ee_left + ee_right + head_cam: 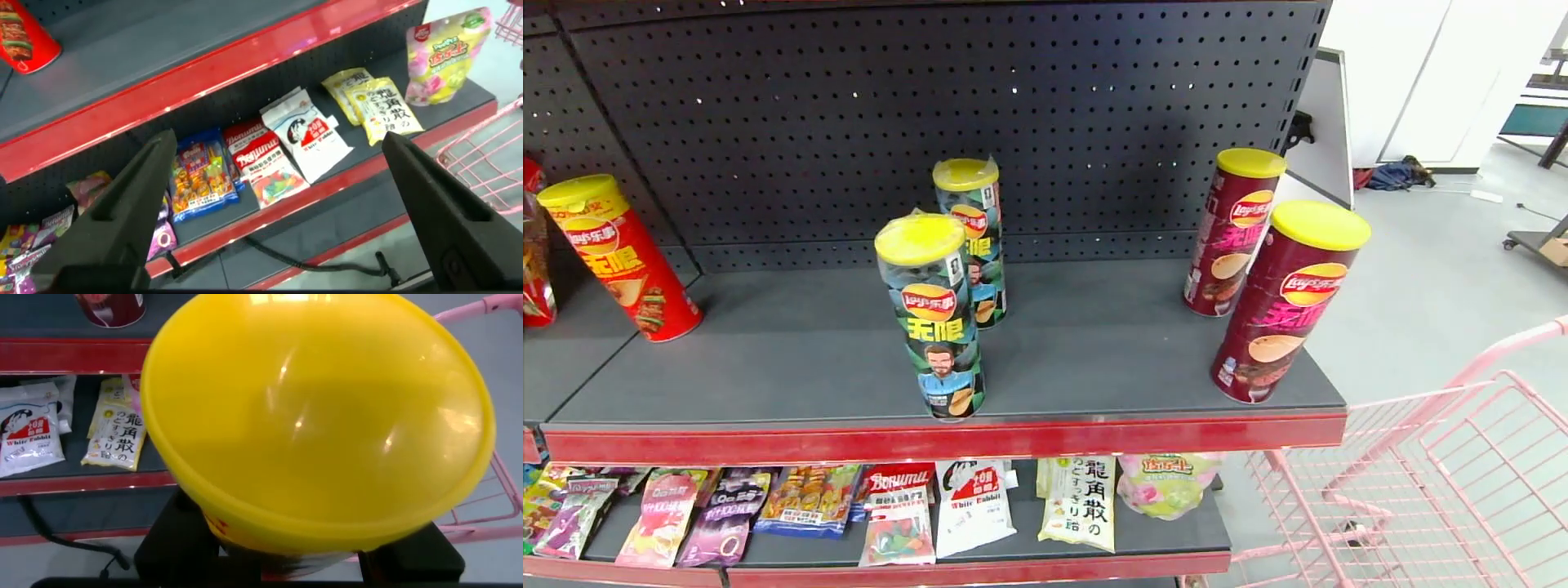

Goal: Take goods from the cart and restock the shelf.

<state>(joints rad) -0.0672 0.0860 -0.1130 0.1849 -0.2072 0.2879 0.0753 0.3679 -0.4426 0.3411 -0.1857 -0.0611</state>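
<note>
On the upper shelf [768, 367] stand two green chip cans [935, 318], two maroon chip cans [1278, 302] at its right end and a red chip can [617, 257] at the left. My right gripper [294, 557] is shut on a chip can with a yellow lid [319, 408], held upright in front of the shelving, below the shelf edge; dark fingers [176, 539] flank the can's body. My left gripper [276, 140] is open with nothing in it, low before the lower shelf [343, 175]. The pink cart [1462, 474] stands at the right.
Several snack bags [890, 510] lie along the lower shelf. The upper shelf has free room between the green cans and the maroon ones, and left of the green cans. A red lip [947, 437] runs along the shelf's front edge. A cable [310, 257] trails on the floor.
</note>
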